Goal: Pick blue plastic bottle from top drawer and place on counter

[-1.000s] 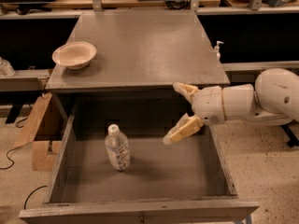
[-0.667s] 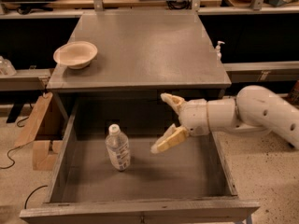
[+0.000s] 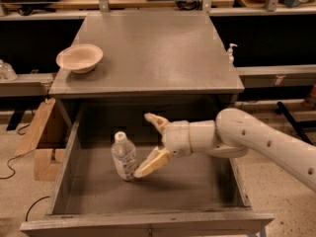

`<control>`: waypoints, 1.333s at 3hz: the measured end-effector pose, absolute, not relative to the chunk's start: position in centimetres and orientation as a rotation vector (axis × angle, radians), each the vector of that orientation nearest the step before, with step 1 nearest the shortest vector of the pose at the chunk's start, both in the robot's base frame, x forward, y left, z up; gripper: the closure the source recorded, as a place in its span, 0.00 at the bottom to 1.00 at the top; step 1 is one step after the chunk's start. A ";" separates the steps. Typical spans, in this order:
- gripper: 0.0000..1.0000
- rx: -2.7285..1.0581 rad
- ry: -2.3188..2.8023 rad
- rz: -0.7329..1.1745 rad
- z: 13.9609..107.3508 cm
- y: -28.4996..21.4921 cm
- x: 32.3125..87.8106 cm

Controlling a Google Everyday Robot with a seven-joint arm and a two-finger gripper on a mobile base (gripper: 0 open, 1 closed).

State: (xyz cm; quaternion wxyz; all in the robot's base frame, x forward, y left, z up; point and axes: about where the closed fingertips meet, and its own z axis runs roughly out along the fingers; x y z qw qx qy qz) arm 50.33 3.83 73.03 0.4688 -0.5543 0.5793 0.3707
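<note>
The top drawer (image 3: 187,189) is open, below the counter (image 3: 153,48). The blue plastic bottle (image 3: 124,157) stands up on the drawer floor, toward the left side. The gripper (image 3: 142,145) reaches into the drawer from the right. Its two fingers are spread wide apart and hold nothing. The tip of the lower finger is right next to the bottom of the bottle. A white bowl (image 3: 79,58) sits on the left side of the counter.
</note>
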 end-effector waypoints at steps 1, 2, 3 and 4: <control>0.00 -1.354 1.416 0.904 70.4 6.2 50.3; 0.18 -1.315 1.418 0.922 68.1 8.0 50.7; 0.41 -1.258 1.397 1.000 67.5 9.9 50.6; 0.65 -1.217 1.362 1.074 68.7 11.4 49.7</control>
